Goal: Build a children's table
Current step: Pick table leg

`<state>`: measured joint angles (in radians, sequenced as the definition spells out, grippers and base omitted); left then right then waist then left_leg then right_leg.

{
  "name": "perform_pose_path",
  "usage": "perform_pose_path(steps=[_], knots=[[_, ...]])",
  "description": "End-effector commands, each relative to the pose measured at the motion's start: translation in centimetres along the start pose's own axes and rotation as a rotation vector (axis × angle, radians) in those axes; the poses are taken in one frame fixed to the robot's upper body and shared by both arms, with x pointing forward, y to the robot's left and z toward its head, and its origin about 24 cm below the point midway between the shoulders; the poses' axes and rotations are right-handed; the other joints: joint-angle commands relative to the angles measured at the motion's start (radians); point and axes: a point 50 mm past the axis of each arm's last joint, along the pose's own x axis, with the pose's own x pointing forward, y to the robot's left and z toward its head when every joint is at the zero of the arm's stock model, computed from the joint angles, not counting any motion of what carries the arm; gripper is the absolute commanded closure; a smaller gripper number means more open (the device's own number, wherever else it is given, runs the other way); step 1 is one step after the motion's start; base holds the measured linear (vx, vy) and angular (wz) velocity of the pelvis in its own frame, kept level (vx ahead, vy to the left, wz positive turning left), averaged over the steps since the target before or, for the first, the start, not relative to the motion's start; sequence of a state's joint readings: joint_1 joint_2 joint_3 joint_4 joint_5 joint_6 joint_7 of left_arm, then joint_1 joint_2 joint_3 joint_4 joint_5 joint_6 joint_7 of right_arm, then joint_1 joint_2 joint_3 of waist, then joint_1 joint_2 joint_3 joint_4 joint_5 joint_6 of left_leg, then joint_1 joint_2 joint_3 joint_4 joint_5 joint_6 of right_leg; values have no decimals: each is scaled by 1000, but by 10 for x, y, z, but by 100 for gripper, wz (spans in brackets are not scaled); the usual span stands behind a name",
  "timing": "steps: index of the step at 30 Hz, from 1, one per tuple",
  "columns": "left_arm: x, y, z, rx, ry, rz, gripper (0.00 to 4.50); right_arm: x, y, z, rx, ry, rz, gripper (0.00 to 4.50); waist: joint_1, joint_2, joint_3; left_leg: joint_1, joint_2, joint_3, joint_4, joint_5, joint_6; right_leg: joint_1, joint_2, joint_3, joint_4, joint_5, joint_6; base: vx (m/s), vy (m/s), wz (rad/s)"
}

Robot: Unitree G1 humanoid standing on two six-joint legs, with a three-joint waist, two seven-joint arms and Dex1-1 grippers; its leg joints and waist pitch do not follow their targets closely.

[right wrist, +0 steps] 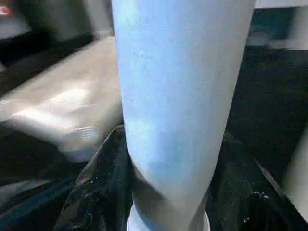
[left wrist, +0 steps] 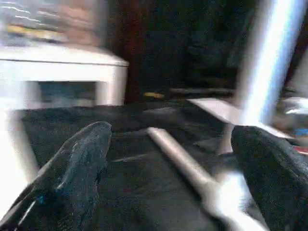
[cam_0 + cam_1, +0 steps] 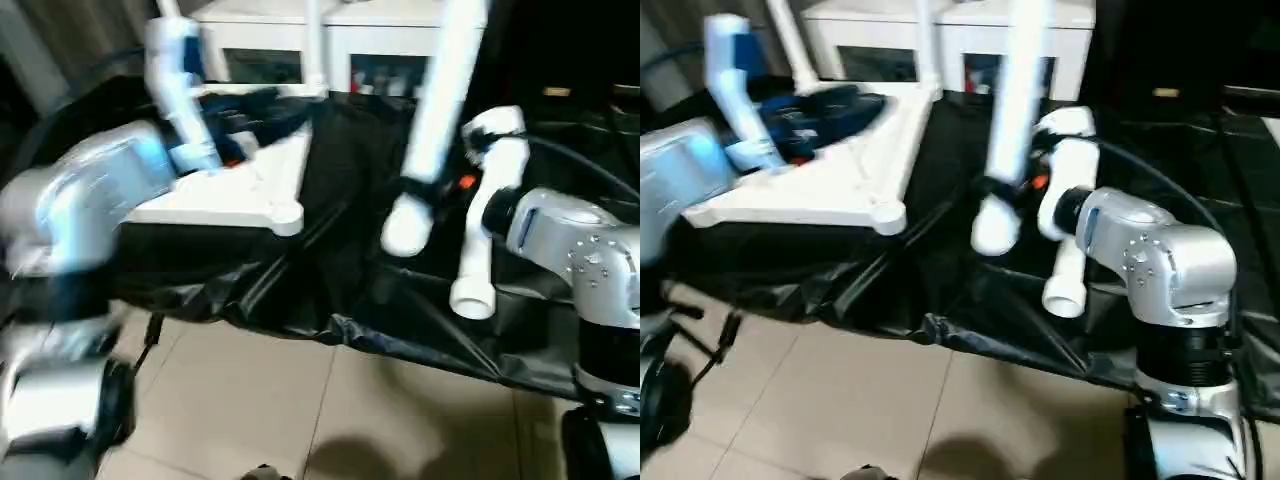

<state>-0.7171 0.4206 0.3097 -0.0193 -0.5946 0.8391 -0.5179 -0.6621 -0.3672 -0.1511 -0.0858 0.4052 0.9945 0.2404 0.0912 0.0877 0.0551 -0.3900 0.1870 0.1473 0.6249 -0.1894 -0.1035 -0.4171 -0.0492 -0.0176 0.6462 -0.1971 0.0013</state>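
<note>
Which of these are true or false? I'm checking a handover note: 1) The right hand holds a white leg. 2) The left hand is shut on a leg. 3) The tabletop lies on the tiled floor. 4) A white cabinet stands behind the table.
1) True: the right hand is shut on a white leg.
2) False: the left hand is open, holding nothing.
3) False: the tabletop lies on the black-covered table.
4) True: the white cabinet stands behind.
</note>
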Motion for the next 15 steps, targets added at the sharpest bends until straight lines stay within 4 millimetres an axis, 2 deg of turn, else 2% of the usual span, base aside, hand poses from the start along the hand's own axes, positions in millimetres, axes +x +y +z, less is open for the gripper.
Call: perform_pose_path(steps=[1, 3, 4, 5, 6, 7, 8, 9, 11, 12, 13, 14, 15], knots=[[-11, 15, 8, 43, -80, 165, 0, 0, -9, 1, -20, -25, -92, 266, -6, -21, -79, 2, 1, 7, -58, -41, -29, 71, -46, 28, -78, -111, -137, 0, 0, 0], [-18, 27, 6, 86, -143, 321, 0, 0, -10, -2, -45, -30, -119, 266, -10, -20, -79, 4, 1, 7, -58, -51, -23, 70, -45, 28, -81, -136, -129, 0, 0, 0], [-21, 31, 3, 110, -157, 405, 0, 1, -10, -5, -80, -23, -136, 266, -10, -22, -77, 2, 5, 5, -59, -51, -15, 71, -45, 27, -83, -131, -123, 0, 0, 0], [-24, 36, -6, 141, -127, 507, 0, 2, -5, -7, -158, -62, -136, 266, -9, -16, -77, 3, 7, 5, -59, -57, -15, 69, -47, 26, -82, -131, -119, 0, 0, 0], [-25, 37, -12, 192, -97, 545, 0, 2, -2, -7, -177, -76, -124, 266, -10, -18, -78, 3, 7, 5, -59, -62, -15, 69, -48, 27, -82, -135, -117, 0, 0, 0], [-26, 37, -18, 245, -72, 576, 0, 2, 2, -8, -189, -88, -110, 266, -11, -9, -79, 3, 5, 3, -59, -62, -12, 69, -49, 27, -82, -136, -114, 0, 0, 0], [-26, 36, -23, 259, -71, 606, 0, 2, 5, -9, -189, -106, -107, 266, -13, -13, -79, 2, 6, 3, -58, -61, -6, 68, -48, 27, -84, -130, -111, 0, 0, 0], [-26, 35, -29, 254, -58, 645, 0, 2, 9, -9, -181, -127, -109, 266, -14, -4, -79, 4, 5, 3, -58, -66, -3, 65, -47, 26, -83, -127, -116, 0, 0, 0], [-25, 29, -35, 301, -67, 662, 0, 1, 18, -14, -182, -151, -98, 266, -11, -13, -80, 3, 7, 3, -59, -60, 3, 64, -47, 27, -82, -108, -133, 0, 0, 0], [-24, 27, -36, 322, -75, 663, 0, 1, 23, -19, -203, -154, -89, 266, -9, -10, -81, 3, 9, 1, -59, -60, 5, 64, -49, 27, -80, -105, -136, 0, 0, 0], [-24, 23, -41, 370, -70, 656, 0, 1, 29, -25, -207, -151, -73, 266, -9, -15, -79, 4, 10, 2, -61, -71, 7, 62, -48, 27, -83, -113, -137, 0, 0, 0], [-24, 21, -44, 399, -65, 652, 0, 1, 32, -28, -208, -148, -63, 266, -7, -15, -79, 3, 12, 0, -62, -73, 10, 62, -50, 27, -82, -116, -135, 0, 0, 0], [-25, 17, -51, 372, -65, 655, 0, 1, 35, -35, -213, -143, -50, 266, -10, -29, -77, 1, 11, 3, -63, -76, 12, 63, -49, 28, -84, -120, -133, 0, 0, 0]])
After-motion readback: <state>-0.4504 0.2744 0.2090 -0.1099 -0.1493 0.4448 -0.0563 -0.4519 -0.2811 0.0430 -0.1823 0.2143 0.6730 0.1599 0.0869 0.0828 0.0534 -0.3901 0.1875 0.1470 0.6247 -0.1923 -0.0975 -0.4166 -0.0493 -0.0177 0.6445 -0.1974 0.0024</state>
